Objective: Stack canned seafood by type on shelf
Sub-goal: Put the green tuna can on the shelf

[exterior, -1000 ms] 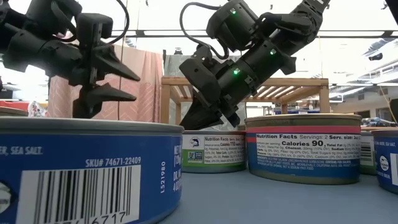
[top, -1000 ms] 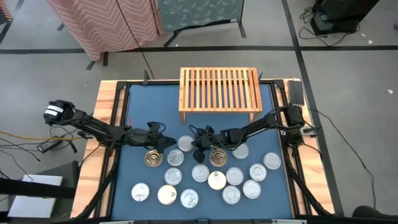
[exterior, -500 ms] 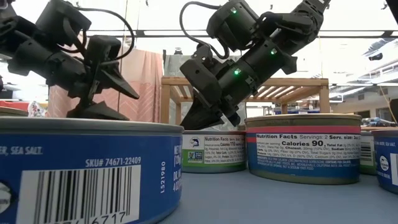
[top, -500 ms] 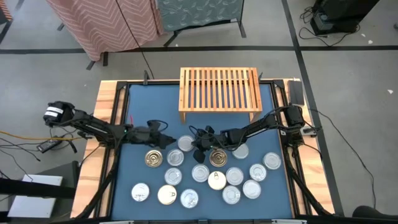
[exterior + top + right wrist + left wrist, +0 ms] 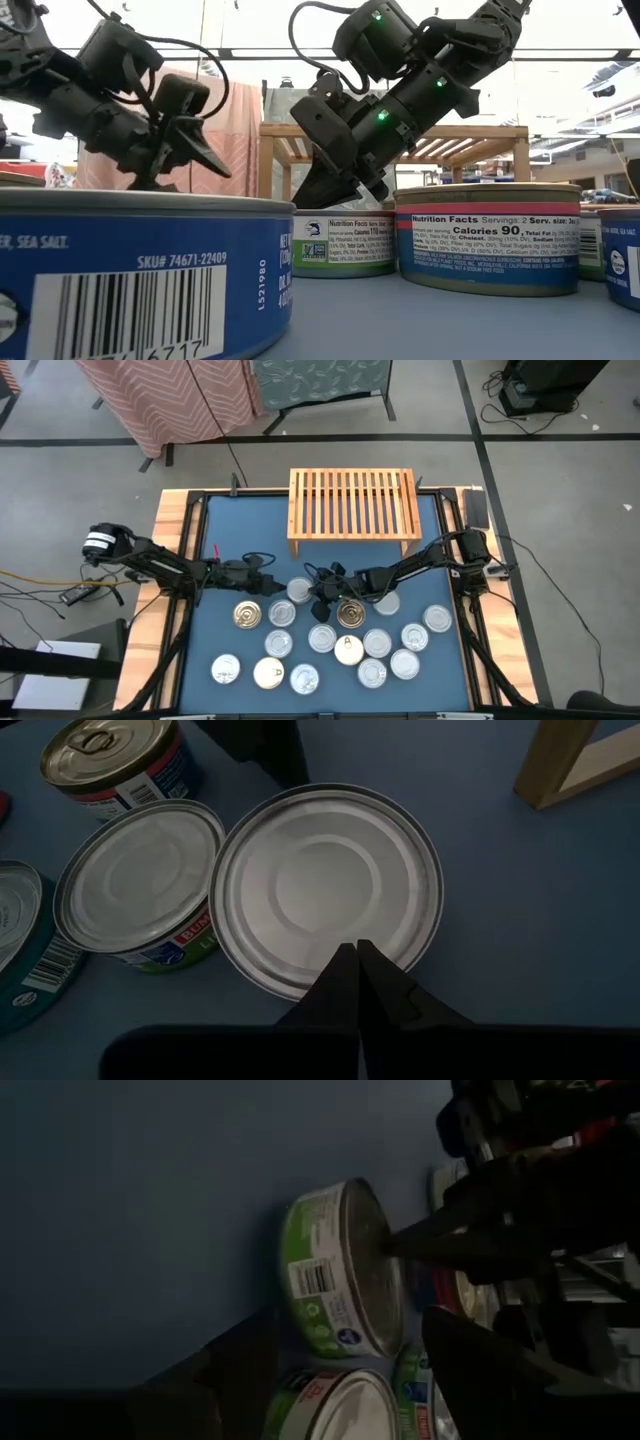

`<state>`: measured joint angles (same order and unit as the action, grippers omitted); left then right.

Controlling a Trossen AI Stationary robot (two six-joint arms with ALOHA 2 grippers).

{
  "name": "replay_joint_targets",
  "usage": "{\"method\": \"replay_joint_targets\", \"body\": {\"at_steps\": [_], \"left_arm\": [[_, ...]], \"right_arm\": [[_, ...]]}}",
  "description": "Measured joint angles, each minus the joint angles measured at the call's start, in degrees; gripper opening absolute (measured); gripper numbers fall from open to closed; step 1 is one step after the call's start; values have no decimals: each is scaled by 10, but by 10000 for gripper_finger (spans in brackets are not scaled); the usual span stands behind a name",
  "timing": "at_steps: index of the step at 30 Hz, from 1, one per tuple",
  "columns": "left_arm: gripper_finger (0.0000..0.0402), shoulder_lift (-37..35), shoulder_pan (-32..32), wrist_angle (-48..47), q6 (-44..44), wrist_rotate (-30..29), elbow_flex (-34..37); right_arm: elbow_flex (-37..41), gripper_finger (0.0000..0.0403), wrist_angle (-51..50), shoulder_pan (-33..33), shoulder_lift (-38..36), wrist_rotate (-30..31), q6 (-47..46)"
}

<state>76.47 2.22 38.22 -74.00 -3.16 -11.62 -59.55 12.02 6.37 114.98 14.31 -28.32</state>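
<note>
Several flat round tins point(image 5: 340, 640) stand in a cluster on the blue mat, in front of the light-wood slatted shelf point(image 5: 352, 505). A silver-topped tin with a green label point(image 5: 298, 591) stands between the two grippers. My right gripper point(image 5: 357, 950) is shut and points down at that tin's lid point(image 5: 325, 885). My left gripper point(image 5: 268, 583) is open at the tin's left. In the left wrist view its fingers point(image 5: 240, 1370) stand apart on either side of the green-labelled tin point(image 5: 335, 1280) without touching it. My right gripper touches the green-labelled tin's lid near its rim point(image 5: 385, 1245) with its shut fingertips point(image 5: 357, 955). They come slanting down from the table's right side. The tin stands tilted on the mat.
A gold-topped tin point(image 5: 244, 615) sits just near of my left gripper and another point(image 5: 350, 613) sits under my right arm. A red-and-blue-labelled tin point(image 5: 487, 238) stands close to the right of the green one. The mat left of the cluster point(image 5: 215, 620) is bare.
My left gripper has moved toward the table's right, closing on the green-labelled tin, and has tipped its fingers downward. My right gripper has kept still on the tin's lid. No tin has moved.
</note>
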Motion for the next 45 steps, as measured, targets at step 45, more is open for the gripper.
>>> {"method": "replay_joint_targets", "body": {"at_steps": [45], "left_arm": [[322,112,0,23,47,14,-42]], "right_arm": [[1,0,13,0,2,-8,15]]}}
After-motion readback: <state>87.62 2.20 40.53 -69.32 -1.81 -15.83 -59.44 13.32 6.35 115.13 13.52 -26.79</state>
